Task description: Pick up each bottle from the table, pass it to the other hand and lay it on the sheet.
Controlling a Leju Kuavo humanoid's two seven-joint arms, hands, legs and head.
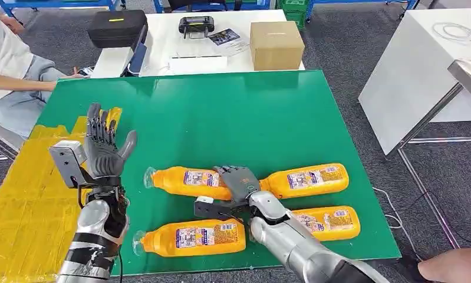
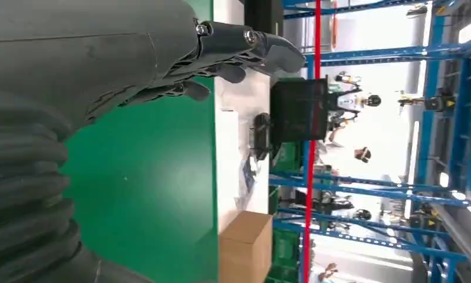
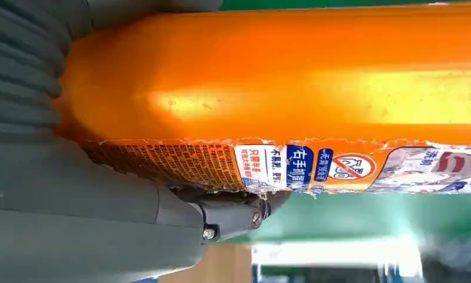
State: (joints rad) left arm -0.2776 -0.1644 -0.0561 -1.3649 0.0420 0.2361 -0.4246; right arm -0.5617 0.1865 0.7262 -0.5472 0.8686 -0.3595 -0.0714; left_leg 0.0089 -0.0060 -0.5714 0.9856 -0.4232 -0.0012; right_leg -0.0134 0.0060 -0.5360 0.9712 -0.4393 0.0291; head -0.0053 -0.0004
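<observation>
The right hand (image 1: 237,181) lies palm-down across the far-left bottle (image 1: 188,180), at about six o'clock on the green table (image 1: 233,112); the right wrist view shows the orange bottle body (image 3: 280,88) pressed against the palm with the fingers (image 3: 233,215) under its label, so the hand is gripping it while it lies on the table. At three o'clock from that hand lies the far-right bottle (image 1: 306,180), its neck just beside the back of the hand. At five o'clock lies the near-right bottle (image 1: 333,222), partly behind the silver forearm, and at seven o'clock the near-left bottle (image 1: 191,237). The left hand (image 1: 103,147) is raised at nine o'clock, fingers spread and upright, holding nothing. Beneath it at the table's left lies the yellow sheet (image 1: 26,200). At twelve o'clock beyond the green table stands a cardboard box (image 1: 276,45).
</observation>
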